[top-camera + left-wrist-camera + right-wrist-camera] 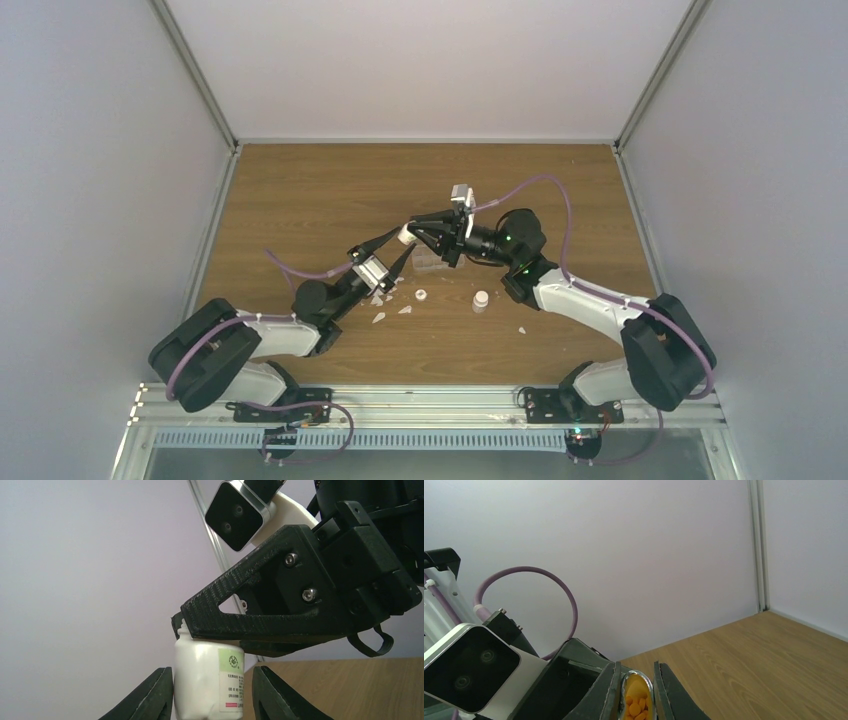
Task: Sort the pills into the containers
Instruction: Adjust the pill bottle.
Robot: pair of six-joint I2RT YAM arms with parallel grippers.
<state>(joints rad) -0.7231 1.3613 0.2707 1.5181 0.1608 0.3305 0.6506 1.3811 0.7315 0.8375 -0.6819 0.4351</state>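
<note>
White vial (197, 680) of orange pills (635, 709) is being pinched by the right gripper (636, 677) while the unclenched left gripper (212, 675) is flanking it.

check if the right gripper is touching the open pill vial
Touching. The right wrist view shows the right gripper clamped against both sides of the vial at its open rim.

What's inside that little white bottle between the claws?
Small round orange pills show in the open mouth of the small white plastic labelled vial gripped by the right gripper. How full it is cannot be seen: its opaque wall hides the rest.
</note>
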